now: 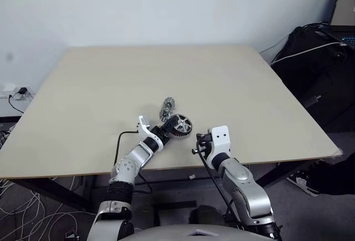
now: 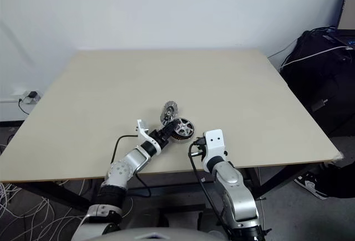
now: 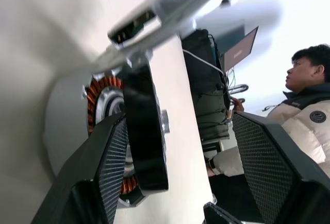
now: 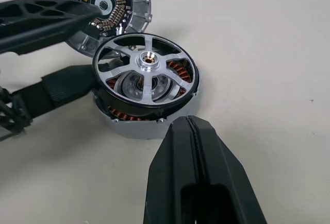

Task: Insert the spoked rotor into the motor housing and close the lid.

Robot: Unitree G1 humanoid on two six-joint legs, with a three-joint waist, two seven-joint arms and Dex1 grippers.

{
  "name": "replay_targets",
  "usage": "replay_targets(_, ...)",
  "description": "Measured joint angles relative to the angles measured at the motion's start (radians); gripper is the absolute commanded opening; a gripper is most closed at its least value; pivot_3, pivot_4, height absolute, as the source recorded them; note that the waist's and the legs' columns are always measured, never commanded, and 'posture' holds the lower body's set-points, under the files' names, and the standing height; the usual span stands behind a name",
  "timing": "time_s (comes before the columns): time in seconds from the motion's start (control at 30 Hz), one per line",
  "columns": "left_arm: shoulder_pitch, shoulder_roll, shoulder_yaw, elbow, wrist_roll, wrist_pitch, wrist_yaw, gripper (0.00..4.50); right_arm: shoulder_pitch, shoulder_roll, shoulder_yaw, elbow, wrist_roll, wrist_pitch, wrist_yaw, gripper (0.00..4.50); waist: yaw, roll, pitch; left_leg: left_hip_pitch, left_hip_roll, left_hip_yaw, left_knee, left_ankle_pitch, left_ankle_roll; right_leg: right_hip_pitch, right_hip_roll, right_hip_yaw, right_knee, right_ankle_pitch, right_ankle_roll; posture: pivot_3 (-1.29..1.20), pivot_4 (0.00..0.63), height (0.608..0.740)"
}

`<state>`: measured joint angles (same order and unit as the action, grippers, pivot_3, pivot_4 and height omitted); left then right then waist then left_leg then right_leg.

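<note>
Pale wood makes up the surface [image 1: 233, 86], set against a white wall, with a dark bag [image 1: 316, 58] at its 2 o'clock corner and a person in a light jacket [image 3: 309, 116] seated beyond it. Near the front edge, at about 6 o'clock on the surface, the spoked rotor [image 4: 146, 74] sits on top of the motor housing [image 4: 129, 117], whose copper winding shows through the spoke gaps and below the rotor's dark rim. The rotor looks slightly tilted rather than fully seated, though this is hard to judge. Just behind the pair, toward 12 o'clock, a round lid [image 4: 111, 5] with gold contacts and a ring of small parts leans propped up. The left hand [image 4: 62, 54] comes in from 8 o'clock with its fingers spread, one either side of the rotor's rim and apparently clear of it. The right hand [image 4: 193, 162] waits close by at 5 o'clock, fingers pressed together and gripping nothing. The step in hand seems to be seating the rotor, so a good way would be to check that the hub lines up with the housing centre, press evenly downward rather than at one edge, and steady the housing with the right hand before reaching for the lid.
</note>
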<state>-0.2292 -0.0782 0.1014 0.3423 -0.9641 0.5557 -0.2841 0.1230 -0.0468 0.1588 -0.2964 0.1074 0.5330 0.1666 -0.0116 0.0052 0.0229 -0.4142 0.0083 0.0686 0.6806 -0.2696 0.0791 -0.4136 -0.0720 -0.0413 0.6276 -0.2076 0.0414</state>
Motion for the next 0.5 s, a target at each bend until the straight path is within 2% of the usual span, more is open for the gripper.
replay_targets(0.37, 0.093, 0.014, 0.027, -0.108, -0.025, 0.040, 0.029, 3.31, -0.004, 0.002, 0.000, 0.001, 0.000, 0.000, 0.000, 0.00, 0.000, 0.000, 0.000, 0.000, 0.000, 0.000, 0.000, 0.000, 0.000, 0.000, -0.002, 0.000, 0.000, 0.000, 0.000, 0.00, 0.000, 0.740)
replay_targets(0.5, 0.159, 0.018, -0.043, -0.204, 0.029, 0.017, -0.053, 3.31, -0.007, 0.003, 0.001, 0.001, -0.001, -0.010, 0.001, 0.00, 0.001, 0.000, 0.000, 0.000, -0.001, 0.000, 0.000, 0.000, 0.000, 0.000, -0.003, 0.000, 0.000, 0.000, 0.000, 0.00, 0.000, 0.740)
